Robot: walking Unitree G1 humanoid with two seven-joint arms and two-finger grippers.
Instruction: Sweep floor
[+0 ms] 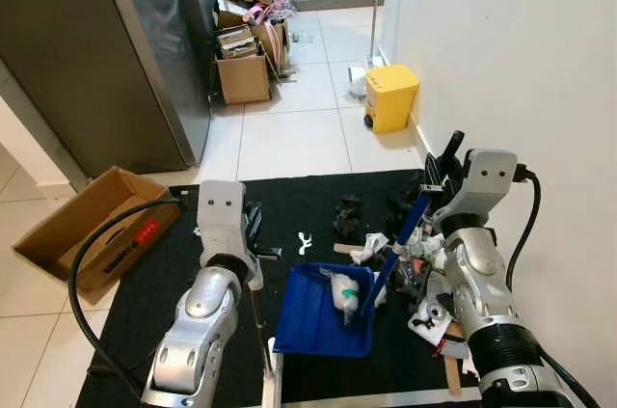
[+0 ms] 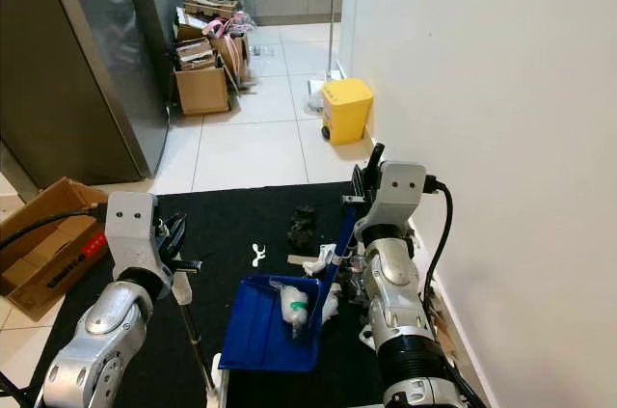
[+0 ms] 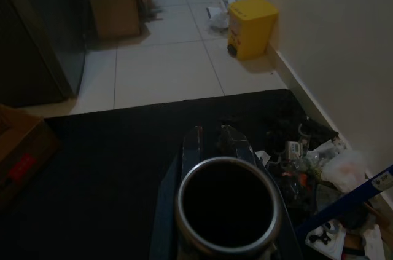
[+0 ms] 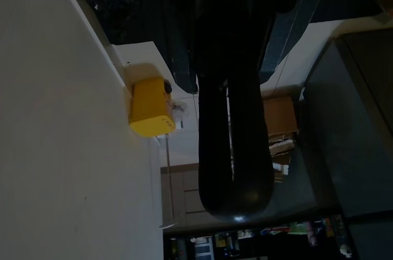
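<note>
A blue dustpan (image 1: 323, 316) lies on the black mat (image 1: 164, 283) with a white bottle (image 1: 345, 294) and scraps in it. The broom's metal pole (image 1: 258, 326) rises to my left gripper (image 1: 253, 223), which is shut on it; the pole's open top end (image 3: 227, 208) sits close in the left wrist view. My right gripper (image 1: 443, 162) is beside the wall, fingers pointing forward and pressed together (image 4: 234, 208). It holds the dustpan's blue handle (image 1: 403, 234), which slants down to the pan. Dark clumps (image 1: 347, 215) and mixed litter (image 1: 416, 273) lie on the mat by the wall.
The white wall (image 1: 521, 61) runs close along my right. A yellow bin (image 1: 390, 96) stands against it further on. An open cardboard box (image 1: 96, 230) sits at the mat's left edge, beside the dark fridge (image 1: 106, 51). More boxes (image 1: 246, 56) crowd the back.
</note>
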